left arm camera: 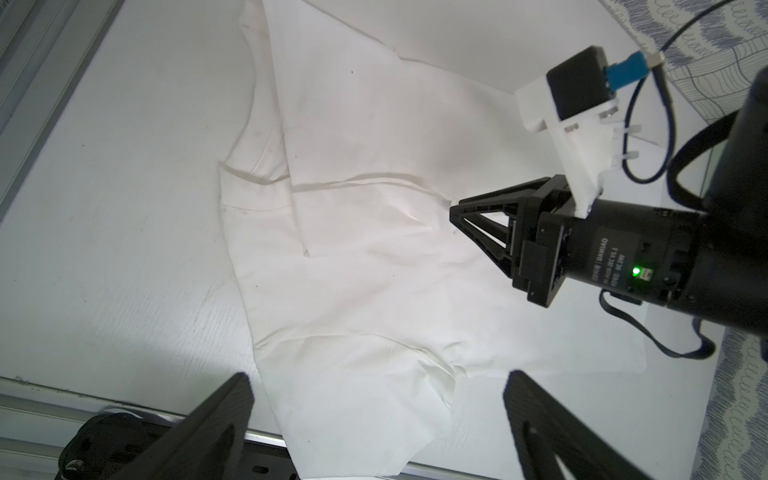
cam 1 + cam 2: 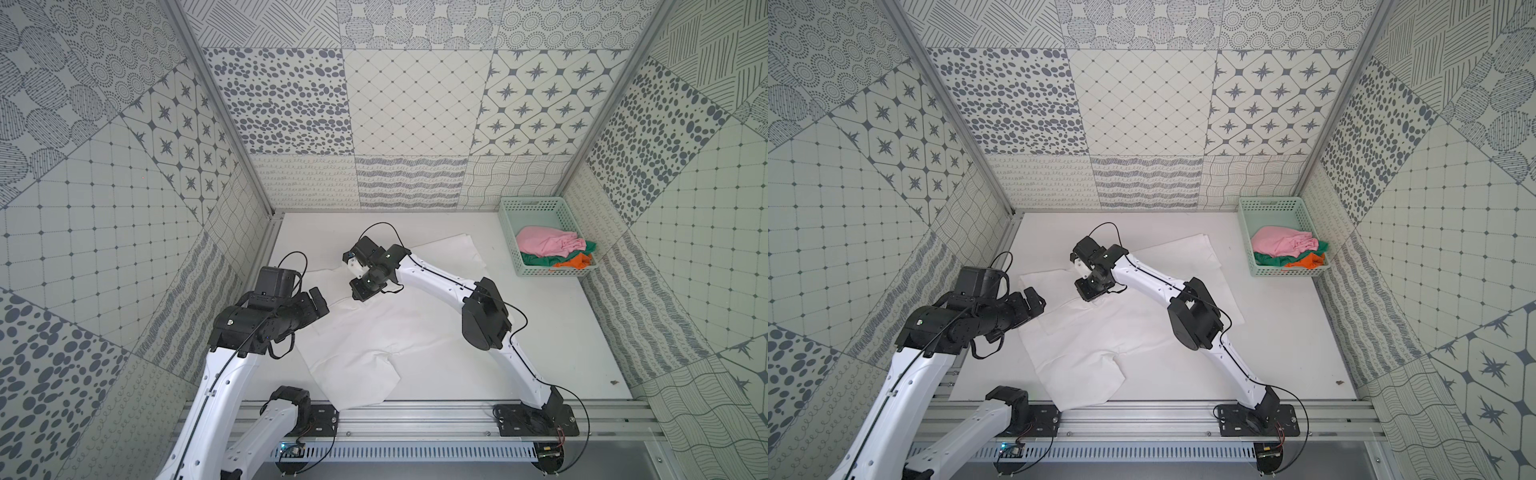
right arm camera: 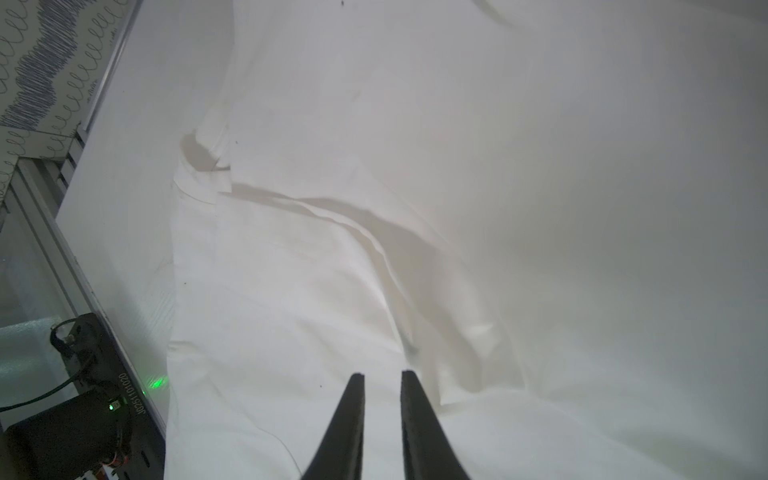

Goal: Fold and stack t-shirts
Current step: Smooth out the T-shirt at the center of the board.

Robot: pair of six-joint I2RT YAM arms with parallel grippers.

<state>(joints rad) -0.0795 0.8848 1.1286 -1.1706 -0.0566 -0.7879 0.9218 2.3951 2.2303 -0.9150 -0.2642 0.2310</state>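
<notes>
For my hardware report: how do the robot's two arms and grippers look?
The left arm and right arm have white links, black joints and thin black cables. The left gripper and right gripper have black tapering fingers.

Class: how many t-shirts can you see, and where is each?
4. The white t-shirt lies spread on the table; the pink t-shirt, green t-shirt and orange t-shirt are heaped in the basket. Others may be hidden beneath them.
</notes>
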